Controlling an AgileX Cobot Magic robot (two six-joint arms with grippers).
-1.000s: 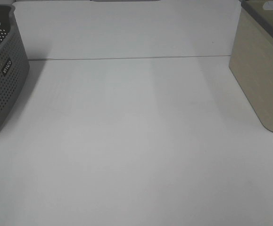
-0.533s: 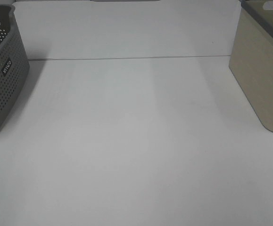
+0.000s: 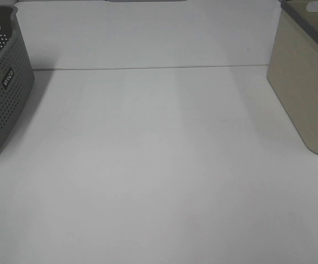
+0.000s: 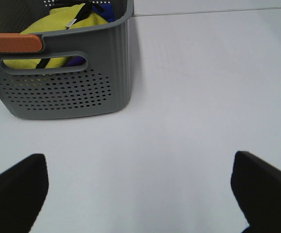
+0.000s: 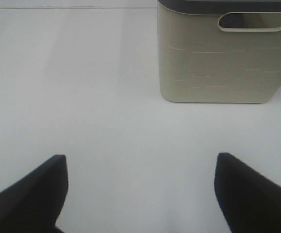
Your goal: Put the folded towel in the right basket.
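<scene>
The right basket [image 3: 307, 82] is beige with a dark rim and stands at the table's right edge; it also shows in the right wrist view [image 5: 223, 58]. The grey perforated left basket [image 3: 2, 88] holds yellow cloth [image 4: 57, 29] and some blue cloth [image 4: 104, 9], seen in the left wrist view. I cannot tell whether any of it is the folded towel. My left gripper [image 4: 138, 162] is open and empty over the table, short of the grey basket [image 4: 67, 82]. My right gripper [image 5: 140, 160] is open and empty, short of the beige basket. Neither arm shows in the exterior view.
The white table [image 3: 159, 165] runs between the two baskets, with a white back wall [image 3: 148, 33] behind it. An orange strip [image 4: 11, 42] lies along the grey basket's near rim.
</scene>
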